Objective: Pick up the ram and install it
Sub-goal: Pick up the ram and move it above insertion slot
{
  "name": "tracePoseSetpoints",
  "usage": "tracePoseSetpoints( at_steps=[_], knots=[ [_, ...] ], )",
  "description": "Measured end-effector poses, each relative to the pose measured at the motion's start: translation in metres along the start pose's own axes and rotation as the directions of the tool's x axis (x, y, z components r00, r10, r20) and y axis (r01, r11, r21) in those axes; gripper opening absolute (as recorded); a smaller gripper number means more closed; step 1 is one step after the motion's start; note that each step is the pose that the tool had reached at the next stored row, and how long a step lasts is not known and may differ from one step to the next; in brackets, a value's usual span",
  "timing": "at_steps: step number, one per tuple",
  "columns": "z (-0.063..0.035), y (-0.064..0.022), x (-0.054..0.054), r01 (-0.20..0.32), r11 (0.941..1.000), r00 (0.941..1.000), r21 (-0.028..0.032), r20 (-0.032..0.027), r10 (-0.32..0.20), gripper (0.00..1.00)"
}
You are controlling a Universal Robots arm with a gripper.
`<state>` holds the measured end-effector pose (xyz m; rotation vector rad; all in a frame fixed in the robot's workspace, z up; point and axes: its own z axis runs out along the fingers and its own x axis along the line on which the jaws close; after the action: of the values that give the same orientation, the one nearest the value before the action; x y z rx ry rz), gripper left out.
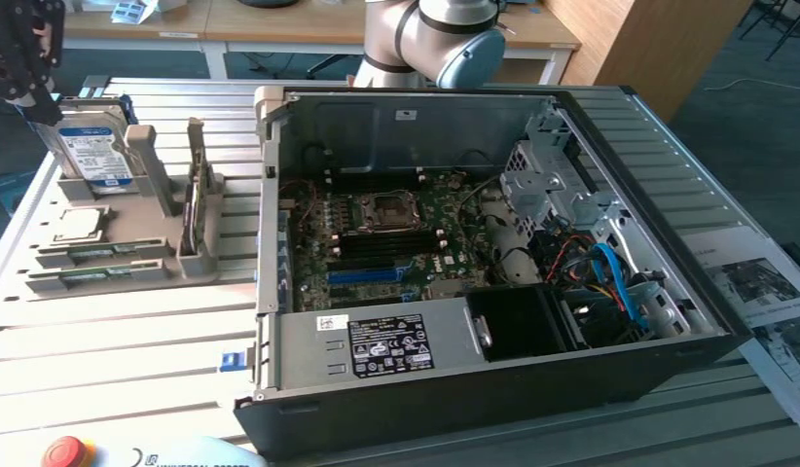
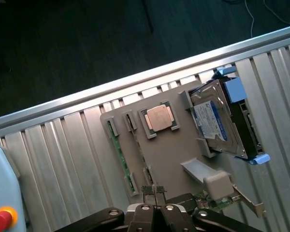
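Ram [image 2: 118, 154] is not in the claw. We see the claw [image 2: 153, 190] with its two fingertips [image 2: 147, 189] pressed together and nothing between them. It hangs above the near edge of the grey holder [image 2: 169, 159], close to one end of the stick.

Just beside the fingertips stands a green card with a metal bracket [image 2: 222, 202], propped in the holder's block. Further out a copper-coloured processor [image 2: 159, 117] sits in its recess. Beyond that a hard drive [image 2: 215, 121] with a blue-and-white label leans in its cradle.

In the exterior view the holder [image 1: 199, 258] is at the exterior view's left, on the slatted table [image 1: 115, 350]. The open computer case [image 1: 504, 321] fills the middle of the frame, well apart from the holder, with the motherboard [image 1: 387, 233] lying in it.

The ram is long, narrow and thin, green with small dark parts. It stands on its long side in a groove along the holder's outer edge. What looks like a second stick [image 2: 146, 169] lies just beside it.

We judge the main risks to be these:
- With so little of the stick standing proud of its groove, a grip could slide off or tilt it.
- The neighbouring stick and the bracketed card are near enough to be nudged or taken by mistake.
- A tilted stick would probably jam at the slot instead of seating.
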<state>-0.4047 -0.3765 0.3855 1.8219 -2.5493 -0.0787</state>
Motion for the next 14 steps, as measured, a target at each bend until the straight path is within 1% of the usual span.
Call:
tracePoseSetpoints(
  at_steps=[4,7,11,14],
  knots=[
    [0.0000,0.0000,0.0000,0.040,0.9992,0.9992,-0.0009,-0.0018,-0.040,0.11],
    [0.0000,0.0000,0.0000,0.072,0.9974,0.9974,-0.0017,-0.0032,-0.072,0.11],
    [0.0000,0.0000,0.0000,0.114,0.9935,0.9935,-0.0029,-0.0050,-0.114,0.11],
    [0.0000,0.0000,0.0000,0.145,0.9894,0.9894,-0.0039,-0.0063,-0.145,0.11]
  ],
)
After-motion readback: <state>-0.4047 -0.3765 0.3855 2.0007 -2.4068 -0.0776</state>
